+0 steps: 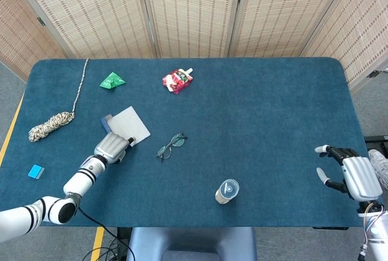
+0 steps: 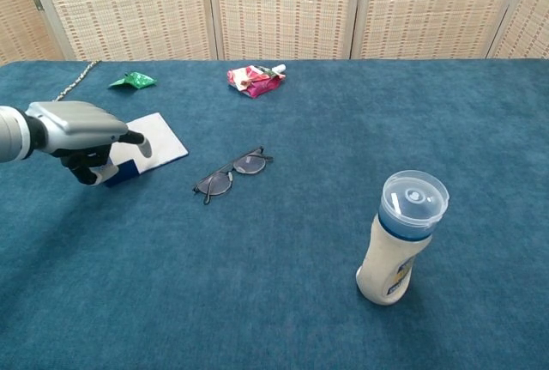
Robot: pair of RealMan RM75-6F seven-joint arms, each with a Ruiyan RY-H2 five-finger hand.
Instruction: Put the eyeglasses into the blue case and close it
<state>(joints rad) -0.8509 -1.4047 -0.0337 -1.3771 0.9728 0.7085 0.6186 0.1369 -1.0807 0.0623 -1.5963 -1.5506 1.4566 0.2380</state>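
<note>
Thin dark-framed eyeglasses (image 1: 170, 146): flat on teal cloth table (image 1: 260, 109), unheld. Blue flat case with white top (image 1: 125, 126): just left. Left hand (image 1: 112, 148): fingers curled, empty, at case's near corner. Right hand (image 1: 350, 175): fingers spread, empty, well apart.

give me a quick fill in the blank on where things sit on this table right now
1. The eyeglasses lie on the table, held by ____ robot hand.
2. The left robot hand is at the near end of the ____ case.
3. The bottle with the clear cap stands ____.
4. The right robot hand holds ____.

Missing words: neither; blue; upright; nothing
</note>
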